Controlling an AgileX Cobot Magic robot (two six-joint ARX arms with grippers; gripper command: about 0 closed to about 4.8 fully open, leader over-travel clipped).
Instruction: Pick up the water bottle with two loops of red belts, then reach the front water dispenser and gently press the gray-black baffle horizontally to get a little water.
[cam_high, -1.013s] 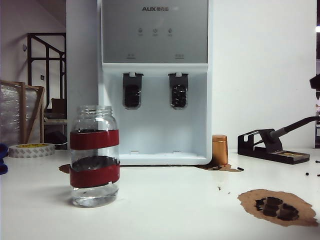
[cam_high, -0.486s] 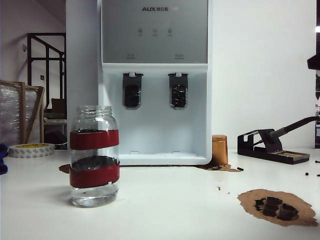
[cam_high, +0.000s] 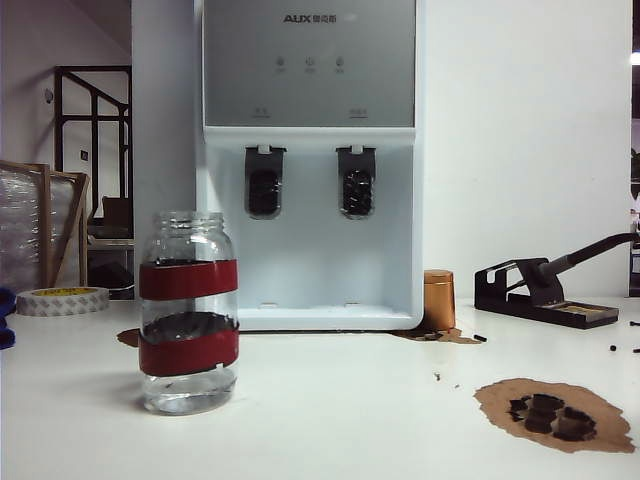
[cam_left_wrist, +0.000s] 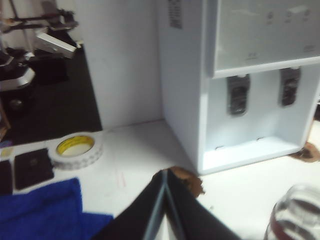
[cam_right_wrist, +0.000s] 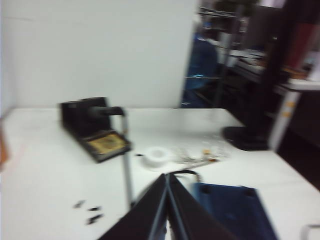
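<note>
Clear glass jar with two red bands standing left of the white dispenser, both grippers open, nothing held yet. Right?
Not quite: both grippers are shut, empty. The left wrist view shows the left gripper closed; the right wrist view shows the right gripper closed. The clear glass jar with two red bands and white dispenser are as stated.

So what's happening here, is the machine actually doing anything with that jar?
Not yet. The glass water bottle with two red bands stands untouched on the white table, in front and to the left of the water dispenser. Neither arm shows in the exterior view. The left claw is shut and empty, off to the jar's left near a roll of tape. The right claw is also shut and empty, over the table's right end near a soldering stand.
</note>
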